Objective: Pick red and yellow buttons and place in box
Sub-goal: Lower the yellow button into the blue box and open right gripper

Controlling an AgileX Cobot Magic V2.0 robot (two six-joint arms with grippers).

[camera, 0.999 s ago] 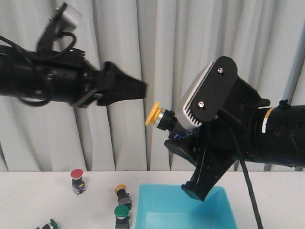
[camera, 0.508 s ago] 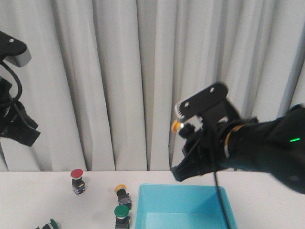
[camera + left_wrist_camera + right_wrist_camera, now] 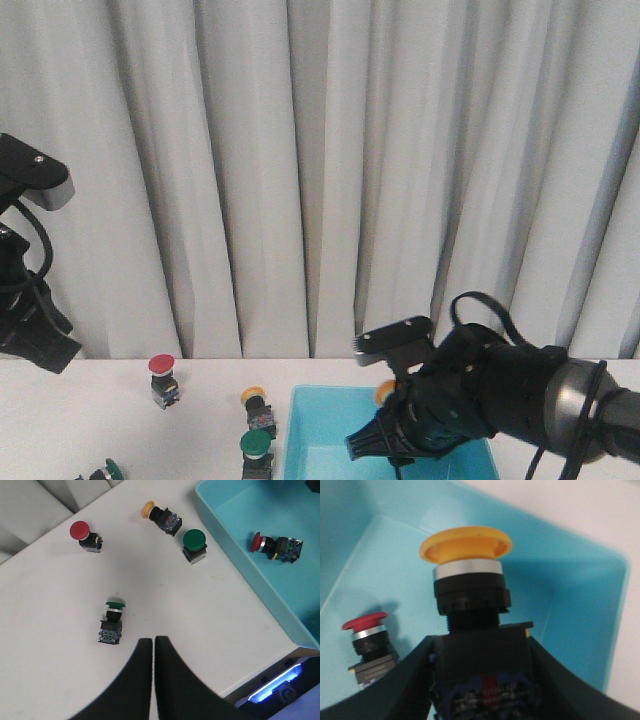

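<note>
- Right gripper (image 3: 480, 680) fingers clamp a yellow mushroom-cap button (image 3: 467, 575) over the cyan plastic box (image 3: 320, 435)
- Left gripper (image 3: 152, 650) fingers closed, holding nothing, above the white desk (image 3: 60, 670)
- A red button (image 3: 275, 546) lies in the box

White table (image 3: 60, 630), pale pleated curtain (image 3: 300, 170) behind it, one green-capped switch upright (image 3: 194, 544), another lying on its side (image 3: 112, 621)

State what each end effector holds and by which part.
Right end effector grips a yellow button by its black body, cap free. Left end effector holds nothing.
</note>
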